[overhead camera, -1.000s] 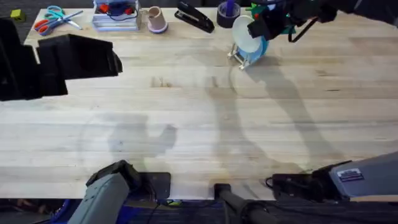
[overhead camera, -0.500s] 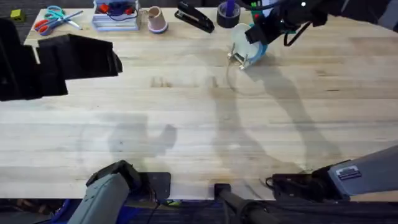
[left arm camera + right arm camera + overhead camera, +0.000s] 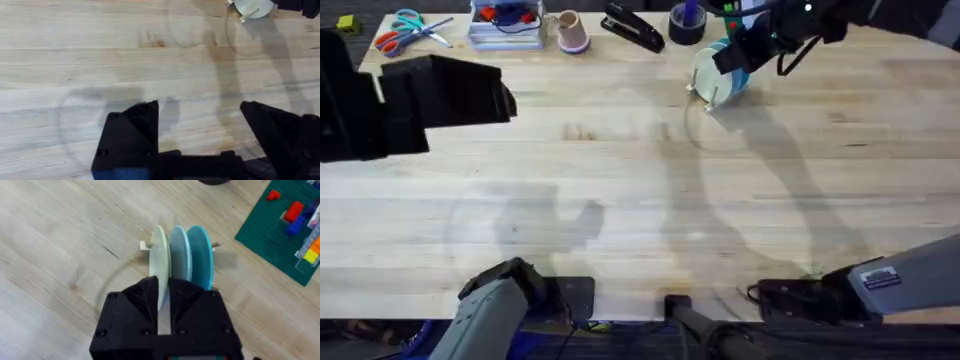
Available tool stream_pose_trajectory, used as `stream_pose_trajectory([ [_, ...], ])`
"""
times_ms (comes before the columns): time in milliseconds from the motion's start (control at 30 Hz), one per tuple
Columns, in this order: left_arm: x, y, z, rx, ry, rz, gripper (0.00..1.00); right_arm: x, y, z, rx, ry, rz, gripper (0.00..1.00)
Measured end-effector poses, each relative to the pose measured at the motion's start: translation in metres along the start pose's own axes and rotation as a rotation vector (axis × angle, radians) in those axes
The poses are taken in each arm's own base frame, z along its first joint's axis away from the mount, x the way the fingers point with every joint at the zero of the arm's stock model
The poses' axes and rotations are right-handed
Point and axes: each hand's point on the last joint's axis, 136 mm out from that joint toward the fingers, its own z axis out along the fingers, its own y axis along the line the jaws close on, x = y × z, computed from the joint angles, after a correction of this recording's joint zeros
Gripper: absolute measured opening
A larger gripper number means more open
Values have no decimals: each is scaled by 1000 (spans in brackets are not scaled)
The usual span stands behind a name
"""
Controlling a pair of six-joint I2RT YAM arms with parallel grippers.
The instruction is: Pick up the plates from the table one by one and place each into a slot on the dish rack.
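The dish rack (image 3: 144,245) stands at the table's (image 3: 640,200) far right-centre, also seen as a rack (image 3: 695,91). Three plates stand upright in it: a pale yellow-green plate (image 3: 159,255), a light blue plate (image 3: 179,252) and a deeper blue plate (image 3: 201,262). My right gripper (image 3: 163,287) hangs right over the rack, its fingers just parting around the pale plate's rim. From overhead, the right gripper (image 3: 732,58) covers the plates' tops; the pale plate (image 3: 706,72) faces forward. My left gripper (image 3: 200,125) hovers open over bare wood at the left, holding nothing.
Along the far edge lie scissors (image 3: 405,30), a clear tray (image 3: 505,25), a pink cup (image 3: 570,32), a black stapler (image 3: 632,28) and a dark tape roll (image 3: 685,25). A green baseplate with bricks (image 3: 280,225) lies just beyond the rack.
My right gripper has brought the pale plate down and more upright into the rack. The left arm has not moved.
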Motion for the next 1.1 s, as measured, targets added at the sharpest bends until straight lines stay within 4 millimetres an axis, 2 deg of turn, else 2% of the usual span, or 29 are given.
stream_pose_trajectory([
  [200, 0, 0, 0, 0, 0, 0, 993, -3, 0, -8, 6, -15, -2, 167],
  [300, 0, 0, 0, 0, 0, 0, 995, -12, -1, -27, 22, -58, -8, 222],
  [467, 0, 0, 0, 0, 0, 0, 995, -23, 2, -72, 48, -130, -15, 362],
  [700, 0, 0, 0, 0, 0, 0, 993, -9, 12, -110, 44, -119, -10, 622],
  [933, 0, 0, 0, 0, 0, 0, 995, -7, 18, -146, 64, -176, -13, 711],
  [1100, 0, 0, 0, 0, 0, 0, 995, 15, 29, -163, 73, -202, -14, 820],
])
